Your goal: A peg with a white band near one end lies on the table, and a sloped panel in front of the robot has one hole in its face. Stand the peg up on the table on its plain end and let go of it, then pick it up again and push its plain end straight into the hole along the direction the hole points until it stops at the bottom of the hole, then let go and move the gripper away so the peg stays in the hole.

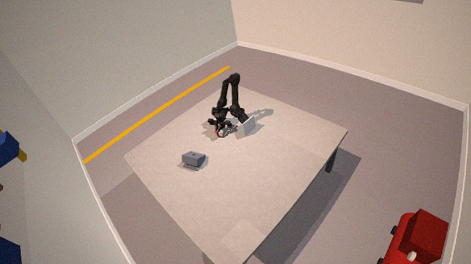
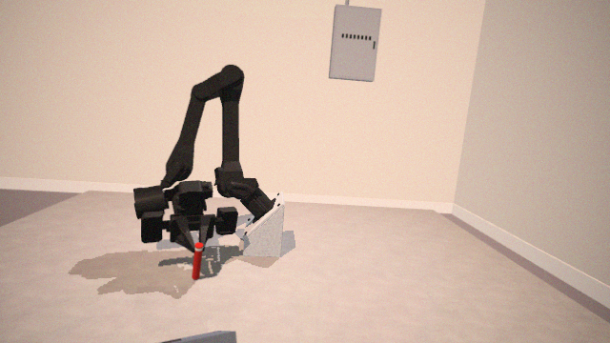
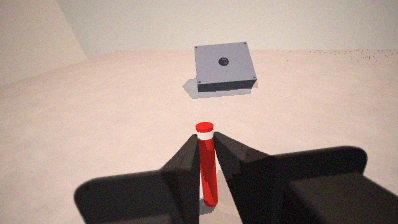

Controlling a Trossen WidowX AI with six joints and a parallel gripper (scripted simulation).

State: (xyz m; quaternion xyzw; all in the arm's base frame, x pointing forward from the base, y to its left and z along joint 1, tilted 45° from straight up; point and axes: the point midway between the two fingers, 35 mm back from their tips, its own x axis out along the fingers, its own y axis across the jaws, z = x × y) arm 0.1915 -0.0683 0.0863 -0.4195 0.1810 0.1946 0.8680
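Is clamped at the gripper (image 1: 218,131) (image 2: 198,248) (image 3: 205,138) on the red peg (image 1: 217,134) (image 2: 196,264) (image 3: 208,172), near the white band (image 2: 198,250) (image 3: 205,135). Shows banded end up, plain end down, leaning slightly off upright. Hangs over or touches table (image 1: 257,182) (image 2: 381,286) (image 3: 100,125); cannot tell which. Is outside the hole (image 1: 194,154) (image 3: 223,61), well apart from the gray sloped panel (image 1: 194,160) (image 2: 210,337) (image 3: 225,73).

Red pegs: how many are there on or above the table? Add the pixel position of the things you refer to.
1. The red peg (image 1: 217,134) (image 2: 196,263) (image 3: 208,172) is between the gripper's (image 1: 218,132) (image 2: 198,248) (image 3: 205,135) fingers, banded end up. Others could be hidden behind the arm.
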